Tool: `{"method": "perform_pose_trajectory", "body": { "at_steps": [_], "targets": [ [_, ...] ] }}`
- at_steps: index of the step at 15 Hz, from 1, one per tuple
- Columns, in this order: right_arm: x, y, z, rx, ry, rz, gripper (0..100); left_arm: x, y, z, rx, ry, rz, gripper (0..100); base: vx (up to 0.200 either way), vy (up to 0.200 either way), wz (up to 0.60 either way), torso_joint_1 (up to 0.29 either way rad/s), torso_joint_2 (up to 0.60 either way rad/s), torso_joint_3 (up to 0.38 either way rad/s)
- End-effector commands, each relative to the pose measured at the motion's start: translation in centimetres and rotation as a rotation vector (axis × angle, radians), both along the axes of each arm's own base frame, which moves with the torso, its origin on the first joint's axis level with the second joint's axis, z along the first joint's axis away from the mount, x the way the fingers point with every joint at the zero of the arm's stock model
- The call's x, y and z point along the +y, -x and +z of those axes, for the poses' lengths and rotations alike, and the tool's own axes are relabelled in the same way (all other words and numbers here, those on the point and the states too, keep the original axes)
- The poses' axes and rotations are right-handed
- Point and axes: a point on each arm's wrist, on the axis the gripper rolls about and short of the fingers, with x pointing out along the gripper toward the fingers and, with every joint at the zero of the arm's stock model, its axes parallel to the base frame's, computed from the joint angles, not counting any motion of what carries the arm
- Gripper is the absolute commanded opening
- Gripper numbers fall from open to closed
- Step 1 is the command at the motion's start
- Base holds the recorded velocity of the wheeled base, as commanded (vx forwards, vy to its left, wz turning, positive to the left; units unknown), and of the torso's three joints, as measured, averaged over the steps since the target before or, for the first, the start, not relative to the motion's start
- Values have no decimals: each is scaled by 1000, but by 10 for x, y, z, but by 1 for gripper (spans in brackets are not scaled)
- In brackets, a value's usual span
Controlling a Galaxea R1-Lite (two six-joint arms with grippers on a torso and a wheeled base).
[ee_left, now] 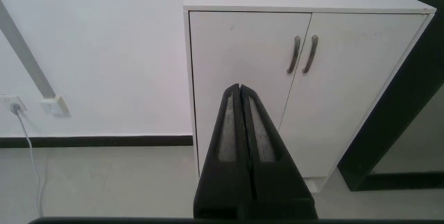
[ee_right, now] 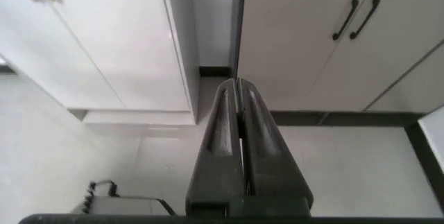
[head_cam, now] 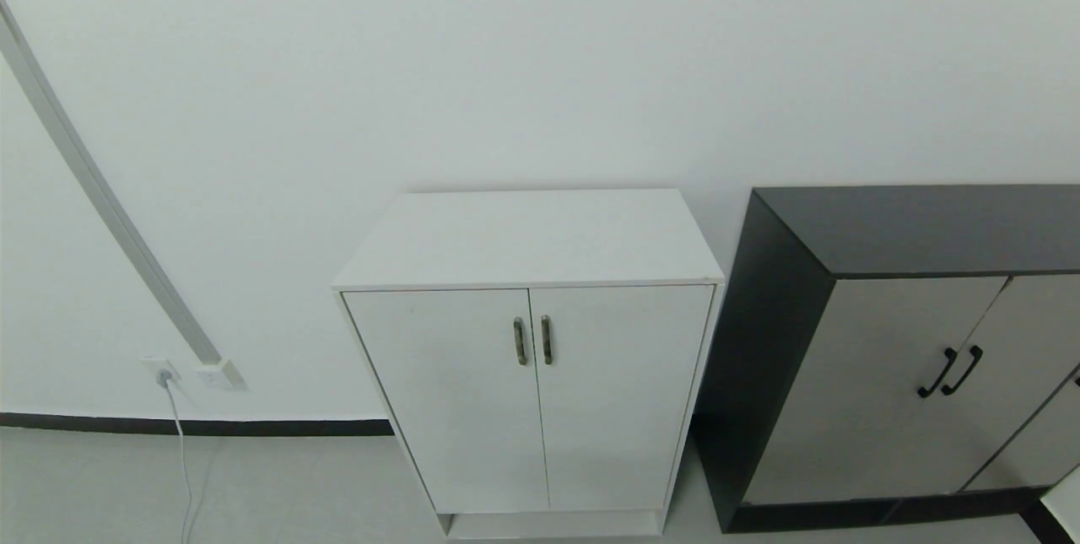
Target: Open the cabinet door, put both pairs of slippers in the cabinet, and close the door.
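You face the white cabinet [head_cam: 527,316] with both doors [head_cam: 456,392] closed and its two handles [head_cam: 532,340] side by side at the middle seam. Your left gripper [ee_left: 240,89] hangs in front of the cabinet's left half, fingers pressed together on nothing. Your right gripper [ee_right: 238,82], also clamped together and empty, sits low before the gap between the cabinet and the dark cabinet [head_cam: 886,342] on its right. A wall socket [head_cam: 162,374] with a cable [head_cam: 181,451] lies to the cabinet's left.
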Motion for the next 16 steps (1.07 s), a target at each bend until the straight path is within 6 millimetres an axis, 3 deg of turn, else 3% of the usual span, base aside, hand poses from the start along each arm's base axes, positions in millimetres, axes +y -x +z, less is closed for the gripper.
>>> {"method": "perform_pose_trajectory", "body": {
  "at_steps": [1, 12, 16],
  "targets": [
    [0, 3, -3, -28, 0, 3, 0, 0, 0, 0, 1, 1, 1, 0, 0, 0, 0, 0, 0, 0],
    [1, 18, -4, -217, -22, -89, 0, 0, 0, 0, 1, 1, 1, 0, 0, 0, 0, 0, 0, 0],
    [0, 22, -5, -275, -58, -33, 0, 0, 0, 0, 1, 1, 1, 0, 0, 0, 0, 0, 0, 0]
  ]
}}
